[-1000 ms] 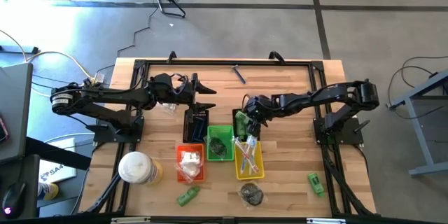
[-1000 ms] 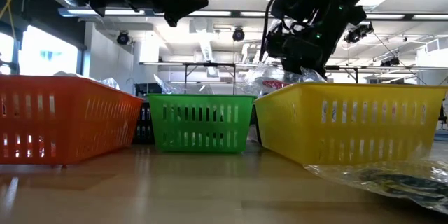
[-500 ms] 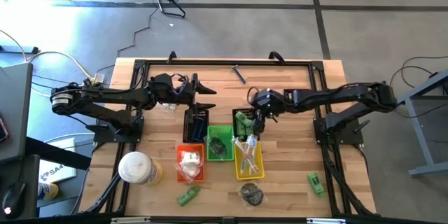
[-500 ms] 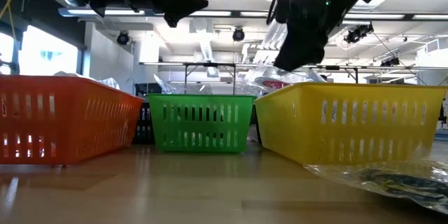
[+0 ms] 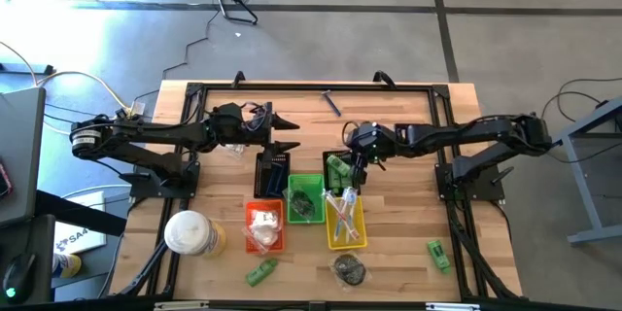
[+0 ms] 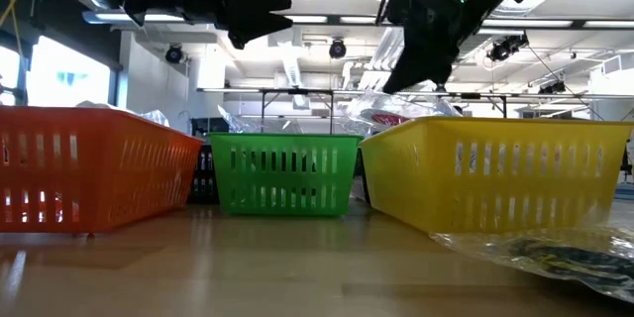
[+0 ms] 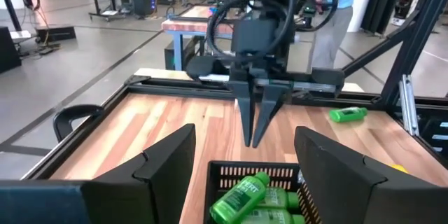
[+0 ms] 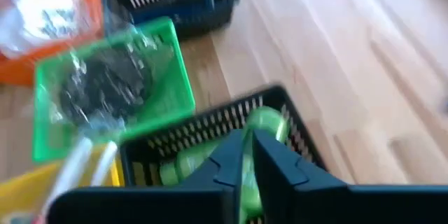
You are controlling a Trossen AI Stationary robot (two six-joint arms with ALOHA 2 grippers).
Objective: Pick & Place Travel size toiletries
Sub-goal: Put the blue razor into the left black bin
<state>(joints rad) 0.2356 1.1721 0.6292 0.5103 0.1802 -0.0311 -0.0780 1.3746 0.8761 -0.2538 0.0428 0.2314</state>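
I am reaching my right gripper (image 5: 358, 160) in from the right side of the tabletop (image 5: 408, 126), arm stretched nearly level, its tip pointing down over the black basket (image 7: 260, 175) that is holding the green bottles (image 7: 241, 194); its jaws are pressed together with nothing between them. In the right wrist view the closed fingers (image 8: 241, 159) are sitting just above that basket's rim, with the green basket (image 8: 168, 49) beside it carrying a dark wrapped piece (image 8: 105, 84). My left gripper (image 5: 282, 131) is hanging above the tabletop on the left, jaws spread wide and empty, pointing toward the right arm. Below it a second black basket (image 5: 273, 169) is sitting; the orange basket (image 5: 264, 225) and yellow basket (image 5: 346, 220) are sitting close together nearer the front edge. One loose green tube is lying by the front edge, another (image 5: 438, 254) on open wood at the right. The back strip of tabletop is holding only a thin dark piece (image 5: 331, 103)
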